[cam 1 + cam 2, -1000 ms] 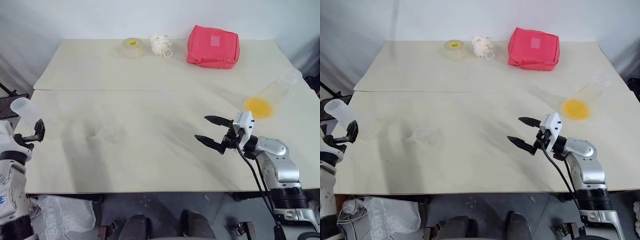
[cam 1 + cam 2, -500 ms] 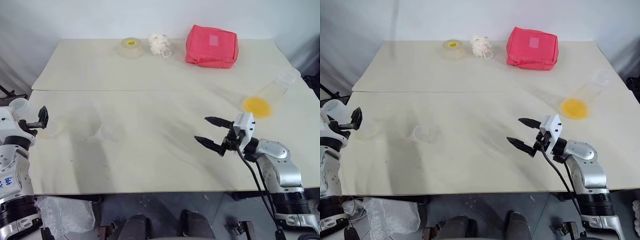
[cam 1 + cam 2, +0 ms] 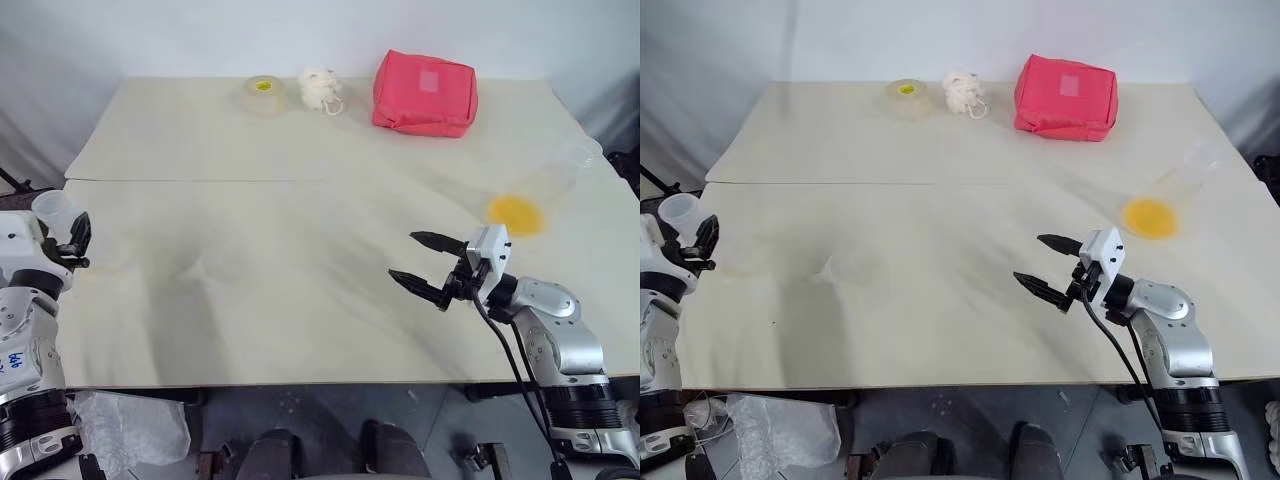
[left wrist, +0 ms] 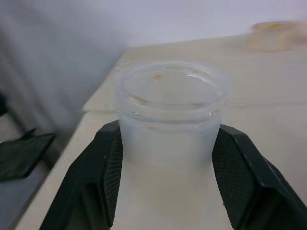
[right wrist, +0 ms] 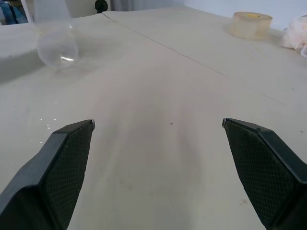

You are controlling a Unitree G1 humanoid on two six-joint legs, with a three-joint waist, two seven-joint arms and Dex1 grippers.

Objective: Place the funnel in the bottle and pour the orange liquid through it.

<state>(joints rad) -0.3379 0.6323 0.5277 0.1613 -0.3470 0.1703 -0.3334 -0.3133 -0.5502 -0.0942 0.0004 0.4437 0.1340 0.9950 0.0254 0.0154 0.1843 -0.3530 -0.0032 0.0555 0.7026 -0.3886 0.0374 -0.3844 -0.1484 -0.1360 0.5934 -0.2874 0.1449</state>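
At the tabletop's [image 3: 300, 200] left edge the left claw [image 4: 165, 179] is clamped on the bottle [image 4: 170, 124], a clear wide-mouthed plastic jar held upright with one black finger [image 4: 240, 177] pressed on each side below its rim. The right claw [image 3: 425, 265] hovers over the front right part of the tabletop, its two fingers spread wide with nothing between them. The funnel [image 5: 57, 48], clear and hard to make out, lies on the tabletop toward the left front, well apart from both claws. The orange liquid [image 3: 515, 212] sits in an upright clear container [image 3: 555, 175] near the right edge. Along the far edge lie a tape roll [image 3: 263, 94], a white puff [image 3: 321, 88] and a red pouch [image 3: 425, 92]
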